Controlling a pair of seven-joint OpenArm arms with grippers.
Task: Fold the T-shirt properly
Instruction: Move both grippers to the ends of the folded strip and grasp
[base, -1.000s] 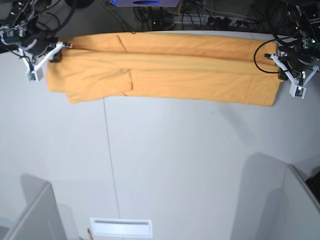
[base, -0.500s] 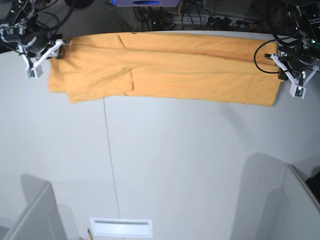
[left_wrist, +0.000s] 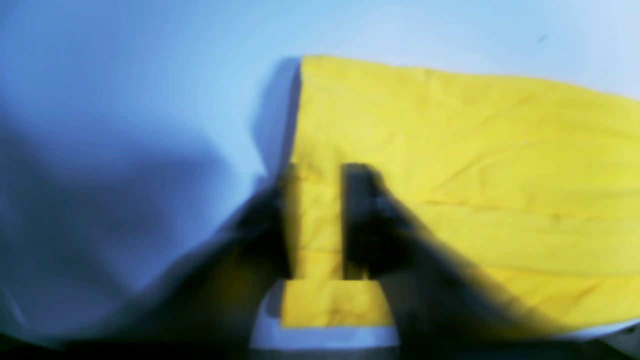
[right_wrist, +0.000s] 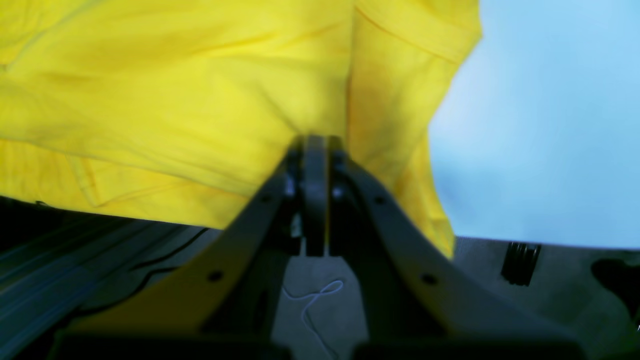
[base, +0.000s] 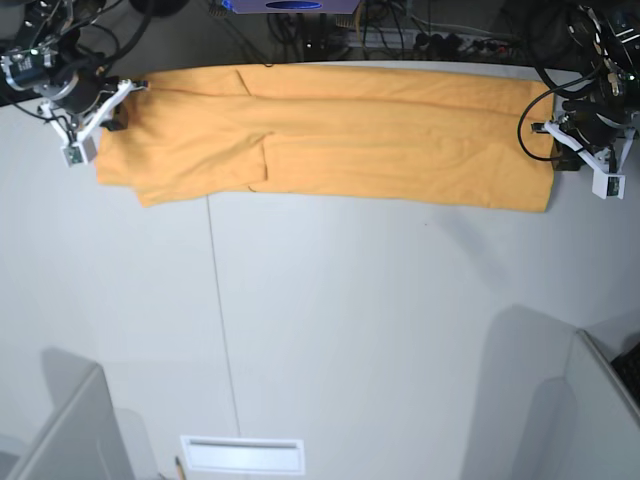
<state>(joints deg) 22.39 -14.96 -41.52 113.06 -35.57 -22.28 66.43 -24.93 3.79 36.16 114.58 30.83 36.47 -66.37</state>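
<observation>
The T-shirt (base: 330, 135) is a light-orange band folded lengthwise, stretched along the far side of the white table (base: 350, 320). In the base view my right gripper (base: 122, 97) sits at the shirt's left end. In the right wrist view its fingers (right_wrist: 315, 145) are pressed together, pinching the yellow cloth (right_wrist: 175, 90) where a crease runs up from the tips. My left gripper (base: 556, 140) is at the shirt's right end. The blurred left wrist view shows that gripper (left_wrist: 317, 215) partly open at the shirt's edge (left_wrist: 450, 150), with cloth between its dark fingers.
A thin seam (base: 218, 320) runs down the table. Grey box corners rise at the lower left (base: 70, 430) and lower right (base: 600, 400). A white slotted plate (base: 240, 455) lies at the front edge. Cables (base: 400, 40) crowd the space behind the table.
The arm on the base view's left shifted up, then settled again at the shirt's left corner, and the cloth there shifted slightly. The arm on the right moved a little outward and up.
</observation>
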